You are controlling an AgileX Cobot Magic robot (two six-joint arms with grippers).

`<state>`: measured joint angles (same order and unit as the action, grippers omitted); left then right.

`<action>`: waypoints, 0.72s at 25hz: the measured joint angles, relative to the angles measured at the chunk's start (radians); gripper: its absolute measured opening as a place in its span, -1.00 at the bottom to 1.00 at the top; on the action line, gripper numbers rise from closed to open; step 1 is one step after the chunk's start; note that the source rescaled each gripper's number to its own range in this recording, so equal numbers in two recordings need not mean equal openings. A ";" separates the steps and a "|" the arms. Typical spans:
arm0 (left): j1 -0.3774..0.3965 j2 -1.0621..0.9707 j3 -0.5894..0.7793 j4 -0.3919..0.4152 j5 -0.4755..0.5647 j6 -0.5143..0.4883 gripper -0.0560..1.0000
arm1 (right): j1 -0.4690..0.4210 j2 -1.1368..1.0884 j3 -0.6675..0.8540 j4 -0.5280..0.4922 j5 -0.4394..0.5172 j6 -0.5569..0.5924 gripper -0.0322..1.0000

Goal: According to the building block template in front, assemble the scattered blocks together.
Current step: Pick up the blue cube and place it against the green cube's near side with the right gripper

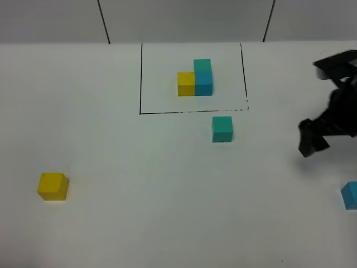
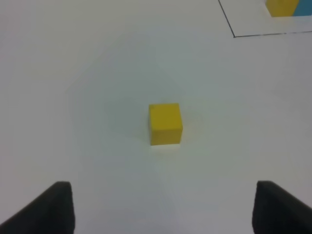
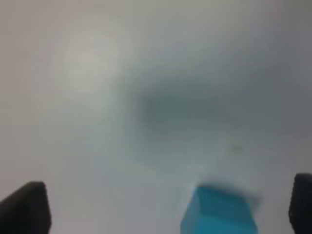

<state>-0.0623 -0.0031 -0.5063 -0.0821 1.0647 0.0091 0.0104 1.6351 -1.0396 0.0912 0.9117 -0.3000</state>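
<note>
White desk (image 1: 139, 223) carries the scattered blocks (image 1: 222, 128) well apart. Left gripper (image 2: 163, 209) and right gripper (image 3: 163, 207) both gape wide and empty. Blue cube (image 3: 219, 214) sits off-centre by the right fingers (image 3: 303, 202); closing could knock it away.

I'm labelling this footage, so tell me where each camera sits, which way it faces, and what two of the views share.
Exterior high: mounted high, looking down on the table, template and teal cube; only the right tool shows.
Left wrist: on the left arm, looking past the open left tool at the yellow cube.
Right wrist: on the right arm, blurred, blue cube near its open tool.
Shared: exterior high and left wrist both show the yellow cube.
</note>
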 joint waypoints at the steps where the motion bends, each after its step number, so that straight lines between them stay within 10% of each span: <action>1: 0.000 0.000 0.000 0.000 0.000 0.000 0.28 | -0.030 -0.050 0.050 -0.015 -0.007 0.032 0.96; 18: 0.000 0.000 0.000 0.000 0.000 0.000 0.28 | -0.175 -0.167 0.392 -0.021 -0.283 0.118 0.88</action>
<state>-0.0623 -0.0031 -0.5063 -0.0821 1.0644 0.0091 -0.1650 1.4680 -0.6479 0.0705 0.6286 -0.1818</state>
